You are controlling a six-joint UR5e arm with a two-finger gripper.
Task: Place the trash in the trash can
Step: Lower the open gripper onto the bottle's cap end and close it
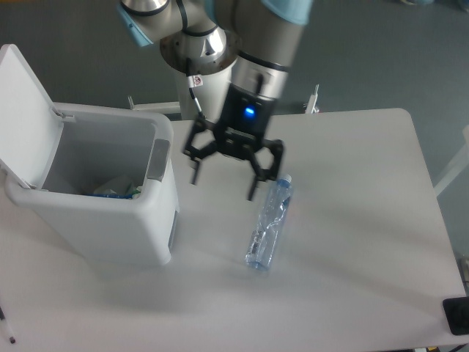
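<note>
The crushed clear plastic bottle [269,223] lies on the white table, its bluish cap pointing to the back. The white trash can [110,194] stands at the left with its lid [26,110] swung open and a grey latch panel [158,160] on its rim. A crumpled white wrapper with green marks [116,189] lies inside the can. My gripper [223,188] is open and empty, hanging above the table between the can and the bottle, its right finger just left of the bottle's cap end.
The table [352,242] has its right edge near the frame's right side. A dark object [456,315] sits at the table's front right corner. The arm's base and silver joints [198,44] rise behind the gripper.
</note>
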